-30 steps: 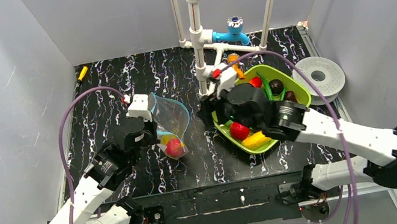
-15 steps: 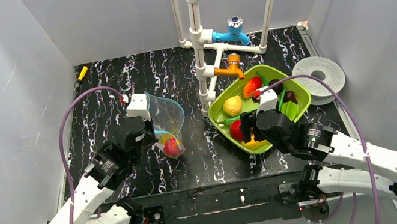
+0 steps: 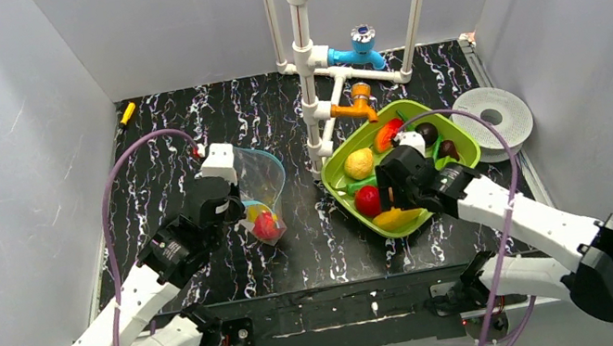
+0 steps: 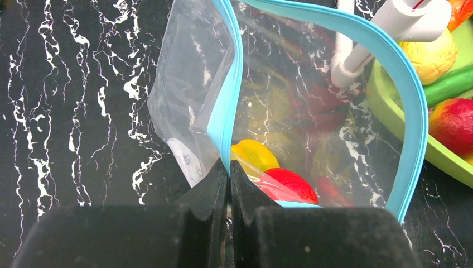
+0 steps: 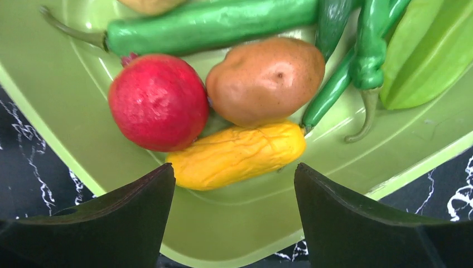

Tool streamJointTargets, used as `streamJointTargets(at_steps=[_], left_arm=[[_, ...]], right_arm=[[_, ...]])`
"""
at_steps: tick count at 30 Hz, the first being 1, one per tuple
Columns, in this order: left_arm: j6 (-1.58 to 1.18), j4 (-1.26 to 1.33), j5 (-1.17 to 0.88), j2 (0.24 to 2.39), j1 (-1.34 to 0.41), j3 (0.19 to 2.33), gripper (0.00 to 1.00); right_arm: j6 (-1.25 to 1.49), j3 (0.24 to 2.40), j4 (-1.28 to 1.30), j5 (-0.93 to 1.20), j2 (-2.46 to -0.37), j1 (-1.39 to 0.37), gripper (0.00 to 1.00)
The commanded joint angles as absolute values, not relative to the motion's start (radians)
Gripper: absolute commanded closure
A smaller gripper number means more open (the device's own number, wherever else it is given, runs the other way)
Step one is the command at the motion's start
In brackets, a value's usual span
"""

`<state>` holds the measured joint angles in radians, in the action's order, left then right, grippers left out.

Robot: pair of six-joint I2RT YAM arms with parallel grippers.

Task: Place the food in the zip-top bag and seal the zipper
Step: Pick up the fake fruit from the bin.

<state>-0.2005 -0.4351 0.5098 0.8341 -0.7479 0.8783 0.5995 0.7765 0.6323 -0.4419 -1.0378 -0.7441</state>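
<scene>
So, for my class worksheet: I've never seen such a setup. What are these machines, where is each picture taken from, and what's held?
Two robot arms are bolted at the near edge of a black table. One picture looks down from above; the other two come from a camera on each wrist. The left fingers are shut on the blue zipper of a clear zip-top bag with red and yellow toy food inside. The right fingers stand open above a green tray of toy fruits and vegetables, holding nothing.

Lime-green tray (image 3: 459,140) on right half of black marbled surface (image 3: 274,113); white pipe stand (image 3: 304,60) behind it; grey disc (image 3: 511,127) just beside, right.
</scene>
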Motion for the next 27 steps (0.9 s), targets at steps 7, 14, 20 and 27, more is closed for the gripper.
streamJointTargets(at_steps=[7, 14, 20, 27], left_arm=[[-0.160, -0.448, 0.496, 0.850, -0.742, 0.933, 1.00], [-0.103, -0.532, 0.398, 0.933, -0.742, 1.076, 1.00], [-0.072, -0.490, 0.464, 0.887, -0.741, 0.975, 1.00], [-0.086, -0.440, 0.437, 0.839, -0.741, 0.912, 1.00]], right_arm=[[0.790, 0.929, 0.812, -0.308, -1.127, -0.691, 0.12], [1.081, 1.127, 1.125, -0.249, -1.279, -0.688, 0.11], [1.191, 1.103, 1.096, -0.250, -1.348, -0.678, 0.20], [1.197, 1.041, 1.010, -0.204, -1.431, -0.643, 0.40]])
